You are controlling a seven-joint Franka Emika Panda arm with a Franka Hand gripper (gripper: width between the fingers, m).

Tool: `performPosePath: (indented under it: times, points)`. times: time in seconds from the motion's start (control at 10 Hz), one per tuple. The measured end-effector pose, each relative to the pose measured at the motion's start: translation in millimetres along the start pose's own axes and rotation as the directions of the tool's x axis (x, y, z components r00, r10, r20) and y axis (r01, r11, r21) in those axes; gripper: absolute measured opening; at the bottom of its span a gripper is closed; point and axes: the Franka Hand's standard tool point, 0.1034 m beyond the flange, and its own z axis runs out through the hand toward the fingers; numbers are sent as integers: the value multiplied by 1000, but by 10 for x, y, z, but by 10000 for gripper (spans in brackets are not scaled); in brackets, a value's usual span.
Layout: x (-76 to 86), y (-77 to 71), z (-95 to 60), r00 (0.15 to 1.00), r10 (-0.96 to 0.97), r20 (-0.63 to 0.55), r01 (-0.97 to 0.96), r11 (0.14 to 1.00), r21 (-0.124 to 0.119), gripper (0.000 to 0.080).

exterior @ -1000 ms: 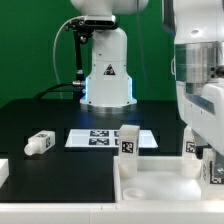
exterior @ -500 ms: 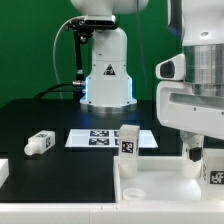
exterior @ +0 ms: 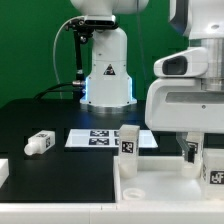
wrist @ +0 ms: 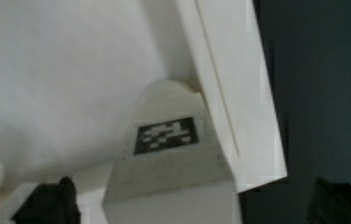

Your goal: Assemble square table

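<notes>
The white square tabletop slab (exterior: 160, 185) lies at the front right of the black table. One white leg (exterior: 128, 143) stands upright on it near its back left corner. A second leg (exterior: 199, 160) stands at the slab's right side, partly hidden by my gripper (exterior: 192, 153). In the wrist view this tagged leg (wrist: 168, 140) lies between my two dark fingertips, with the gripper (wrist: 193, 208) open and gaps on both sides. The slab (wrist: 65, 80) fills most of that view. A third leg (exterior: 38, 143) lies loose on the table at the exterior view's left.
The marker board (exterior: 100, 138) lies flat behind the slab. A white L-shaped piece (exterior: 3, 172) sits at the far left edge. The robot base (exterior: 106, 70) stands at the back. The slab's edge meets black table (wrist: 323, 90) in the wrist view.
The hand has turned nearly in place over the right-hand leg. The legs and slab have not moved.
</notes>
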Motion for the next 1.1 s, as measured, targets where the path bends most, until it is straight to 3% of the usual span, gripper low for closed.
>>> performPosePath:
  times: [0.2,0.4,0.6,0.9,1.1]
  points:
    - [1,4,1,1000,23,0,-23,1000,-1,640]
    - [0,7,4,991,133,1,-133,991,0,291]
    - [0,22,7,966,260,1,-260,966,-2,285]
    - [6,49,7,743,669,10,-669,743,-4,285]
    - [7,64,1,470,882,42,-882,471,-15,285]
